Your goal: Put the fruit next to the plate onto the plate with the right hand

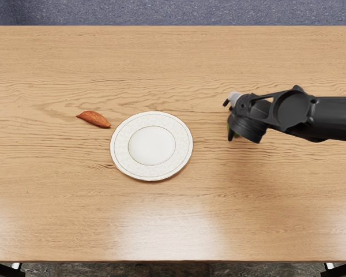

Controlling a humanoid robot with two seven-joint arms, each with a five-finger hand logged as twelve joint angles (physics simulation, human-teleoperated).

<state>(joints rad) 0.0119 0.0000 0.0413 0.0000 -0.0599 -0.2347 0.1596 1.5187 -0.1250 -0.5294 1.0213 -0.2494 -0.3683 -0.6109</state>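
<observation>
A white plate with a patterned rim lies flat near the middle of the wooden table and holds nothing. My right hand comes in from the right edge and sits low over the table, to the right of the plate. A sliver of a green fruit shows at the hand's lower left edge; the wrist hides the rest of it. Whether the hand grips the fruit is hidden from this view. An orange-red, wedge-shaped piece of food lies on the table just left of the plate, apart from its rim.
The dark forearm stretches from the right edge at mid height. The table's front edge runs along the bottom and its far edge along the top.
</observation>
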